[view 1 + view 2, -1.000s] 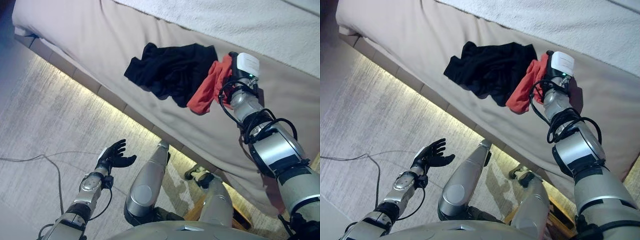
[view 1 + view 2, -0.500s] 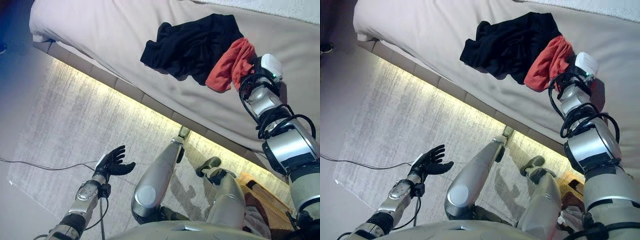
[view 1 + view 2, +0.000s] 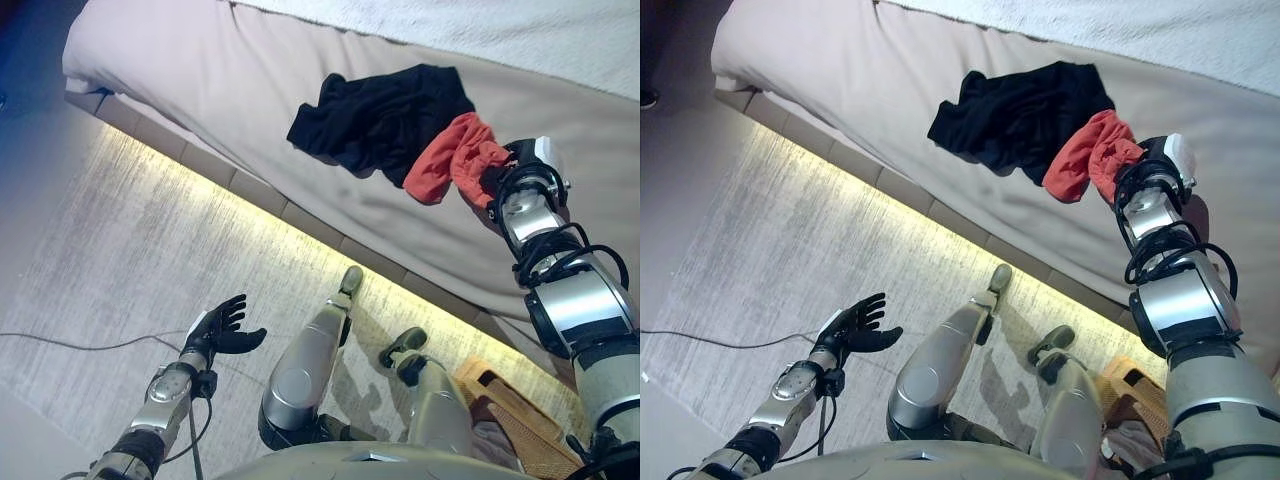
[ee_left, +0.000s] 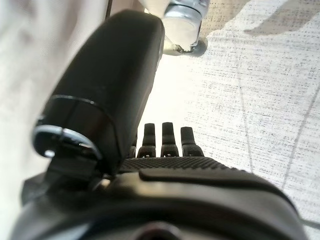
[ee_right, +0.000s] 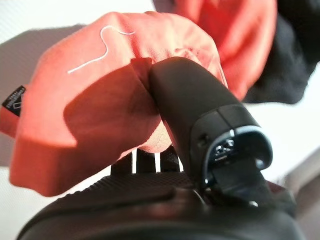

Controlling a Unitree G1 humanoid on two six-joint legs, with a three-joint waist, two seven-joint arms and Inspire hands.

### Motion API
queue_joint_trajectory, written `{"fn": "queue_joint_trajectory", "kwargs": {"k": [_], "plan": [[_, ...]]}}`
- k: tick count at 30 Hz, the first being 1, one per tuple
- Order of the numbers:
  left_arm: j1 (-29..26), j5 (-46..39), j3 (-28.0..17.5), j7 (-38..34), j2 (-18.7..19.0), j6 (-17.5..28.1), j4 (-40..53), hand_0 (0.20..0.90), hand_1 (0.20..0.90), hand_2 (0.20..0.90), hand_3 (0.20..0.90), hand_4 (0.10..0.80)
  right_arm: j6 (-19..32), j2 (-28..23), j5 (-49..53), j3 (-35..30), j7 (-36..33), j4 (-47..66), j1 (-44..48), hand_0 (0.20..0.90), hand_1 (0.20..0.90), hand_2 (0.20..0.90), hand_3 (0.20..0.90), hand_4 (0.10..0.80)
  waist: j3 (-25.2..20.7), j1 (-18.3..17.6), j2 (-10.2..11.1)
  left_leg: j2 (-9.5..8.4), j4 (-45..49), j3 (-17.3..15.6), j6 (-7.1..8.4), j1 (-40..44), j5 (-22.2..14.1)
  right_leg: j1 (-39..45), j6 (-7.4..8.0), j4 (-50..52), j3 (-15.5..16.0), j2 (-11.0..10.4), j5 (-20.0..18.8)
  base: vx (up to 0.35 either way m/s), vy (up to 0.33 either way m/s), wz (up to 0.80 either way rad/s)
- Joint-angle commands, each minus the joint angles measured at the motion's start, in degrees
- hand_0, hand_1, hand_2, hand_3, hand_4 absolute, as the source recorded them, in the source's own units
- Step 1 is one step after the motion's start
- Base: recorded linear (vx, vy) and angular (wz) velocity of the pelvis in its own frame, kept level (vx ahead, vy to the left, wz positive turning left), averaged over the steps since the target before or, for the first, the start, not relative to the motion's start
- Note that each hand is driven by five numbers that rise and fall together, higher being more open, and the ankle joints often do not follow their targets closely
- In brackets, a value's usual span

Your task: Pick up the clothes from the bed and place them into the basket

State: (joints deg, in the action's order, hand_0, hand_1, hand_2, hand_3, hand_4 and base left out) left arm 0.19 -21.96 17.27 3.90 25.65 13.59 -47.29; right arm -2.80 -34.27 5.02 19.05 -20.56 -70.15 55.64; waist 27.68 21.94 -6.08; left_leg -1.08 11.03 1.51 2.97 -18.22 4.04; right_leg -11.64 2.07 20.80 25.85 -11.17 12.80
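Bed (image 3: 250,90): beige sheet, long edge running diagonally above the lit floor. It carries both garments near its front edge, within the right arm's reach.

Basket (image 3: 520,410): woven, only a corner showing by the robot's right leg, something pale at its edge; the drop-off sits low and close, well apart from the clothes.

Black garment (image 3: 385,115): crumpled heap on the sheet, untouched, its right edge touching or overlapping the red one.

Red garment (image 3: 1090,155): bunched, 1 end drawn toward the right hand (image 3: 1140,172), the rest trailing on the sheet beside the black heap. Right wrist view shows the thumb pressed into the red cloth, the fabric gathered round it: a pinch, judged to be the start of a lift. Right arm extended up over the bed edge, wrist bent toward the cloth.

Left hand (image 3: 222,328): low over the floor, well clear of the bed, palm inward, fingers spread and relaxed, holding nothing. Idle.
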Motion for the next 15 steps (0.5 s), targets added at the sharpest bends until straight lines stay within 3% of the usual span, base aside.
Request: {"fn": "queue_joint_trajectory", "kwargs": {"k": [1, 8, 13, 15], "plan": [[3.18, 3.52, -1.90, -0.88, 1.01, 1.77, -2.16, 0.900, 0.900, 0.900, 0.900, 0.800, 7.84, -4.69, 3.52, -1.44, -4.02, 7.63, -4.72, 0.300, 0.300, 0.300, 0.200, 0.100, -6.13, -1.66, 3.68, 1.40, -0.79, -1.35, 0.19, 0.22, -1.28, 8.47, 1.24, -10.45, -0.96, 2.55, -8.21, 0.033, 0.009, -0.12], [5.00, 8.52, -3.05, -1.57, -3.29, 1.53, -5.27, 0.900, 0.900, 0.900, 0.900, 0.800, 10.56, -1.23, 11.27, -7.55, -3.07, 26.43, -22.55, 0.300, 0.300, 0.300, 0.200, 0.100, -11.97, -7.52, 5.84, 2.61, -8.25, -3.85, 0.37, 8.77, -0.57, 13.14, 1.75, -17.32, -4.37, 4.42, -10.89, 0.013, 0.001, -0.19], [4.88, 10.19, -3.90, -2.51, -6.21, 0.72, -6.30, 0.900, 0.900, 0.900, 0.900, 0.800, 14.20, 3.19, 11.77, -15.65, -1.01, 43.49, -38.96, 0.300, 0.300, 0.300, 0.200, 0.100, -16.76, -13.86, 6.74, 3.60, -13.81, -6.68, 0.13, 15.62, -0.73, 14.93, 1.96, -21.24, -7.99, 6.09, -12.76, 0.021, -0.020, -0.29], [4.92, 10.43, -3.89, -2.68, -6.44, 0.49, -6.11, 0.900, 0.900, 0.900, 0.900, 0.800, 14.52, 3.76, 11.28, -16.76, -1.20, 45.95, -41.09, 0.300, 0.300, 0.300, 0.200, 0.100, -17.25, -14.42, 6.78, 3.70, -14.49, -7.03, 0.15, 16.46, -0.68, 15.27, 2.00, -21.77, -8.44, 6.30, -13.00, -0.013, -0.038, -0.29]]}}
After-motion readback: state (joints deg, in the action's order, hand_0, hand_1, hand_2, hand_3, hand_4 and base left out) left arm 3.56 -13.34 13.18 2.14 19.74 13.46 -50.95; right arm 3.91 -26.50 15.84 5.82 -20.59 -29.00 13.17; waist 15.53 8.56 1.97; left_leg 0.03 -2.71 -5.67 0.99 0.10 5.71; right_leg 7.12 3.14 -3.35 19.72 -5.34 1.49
